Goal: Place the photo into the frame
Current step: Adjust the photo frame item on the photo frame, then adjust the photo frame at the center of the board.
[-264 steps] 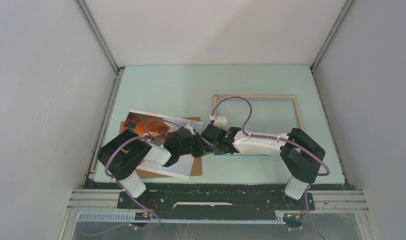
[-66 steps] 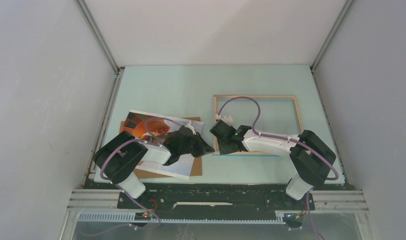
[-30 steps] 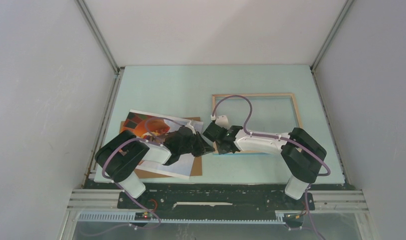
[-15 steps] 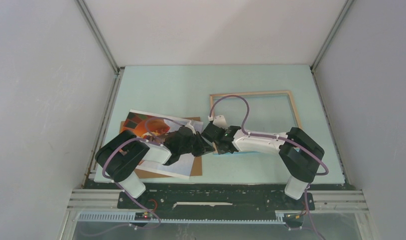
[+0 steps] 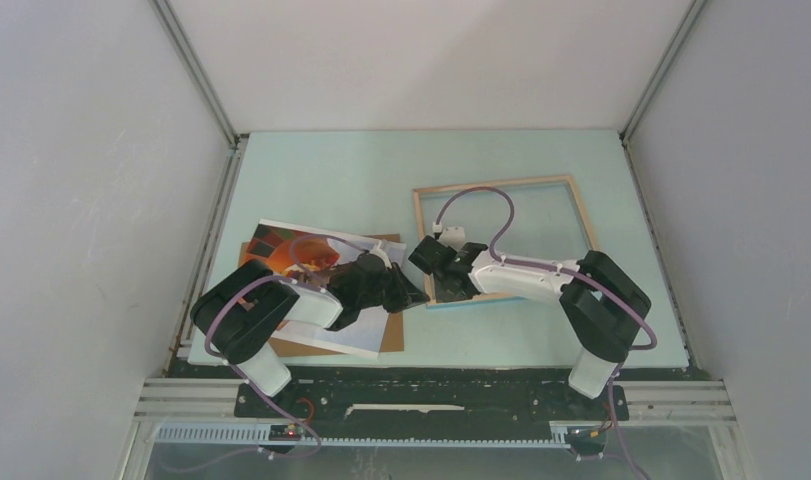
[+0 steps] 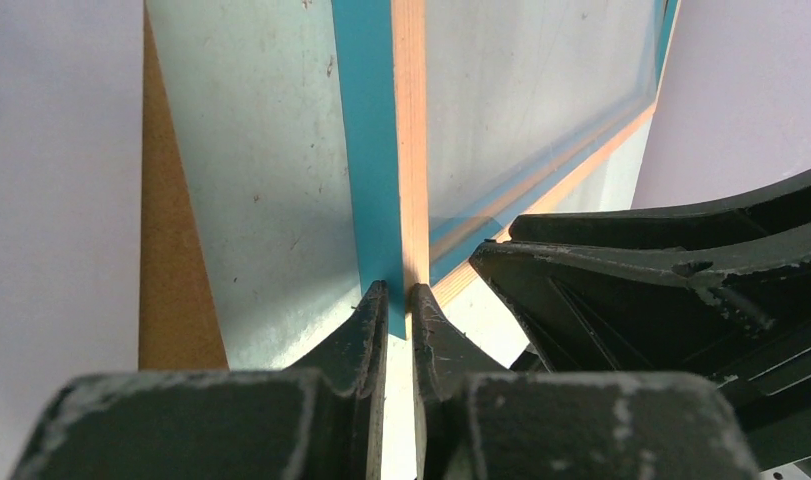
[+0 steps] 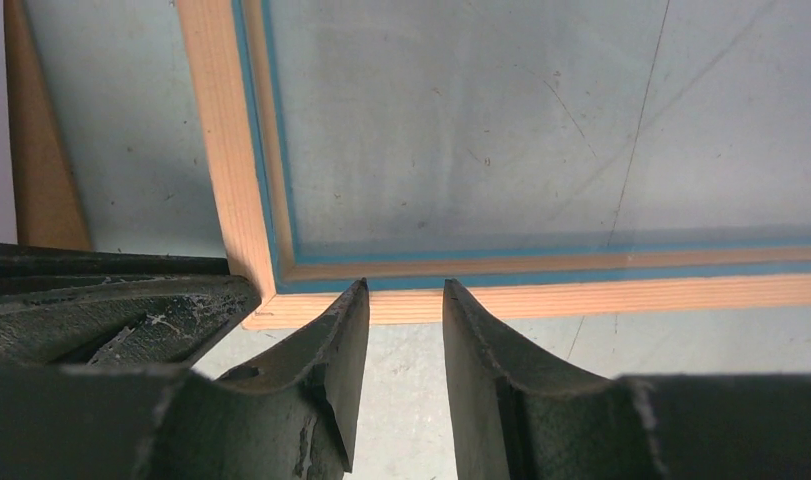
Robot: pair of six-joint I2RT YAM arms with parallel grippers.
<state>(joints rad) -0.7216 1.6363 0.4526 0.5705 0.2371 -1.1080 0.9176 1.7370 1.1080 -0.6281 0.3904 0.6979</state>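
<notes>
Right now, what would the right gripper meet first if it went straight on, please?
Probably the near rail of the frame, by its corner; the right gripper may be touching it.

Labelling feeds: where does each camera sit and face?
Top external: above and behind the robot, looking down at the table; left arm and right arm show.
Left wrist: behind the left gripper, facing along the frame; its fingers show.
Right wrist: above the right gripper, facing down at the frame's corner; its fingers show.
Shared: both wrist views show that corner.
</notes>
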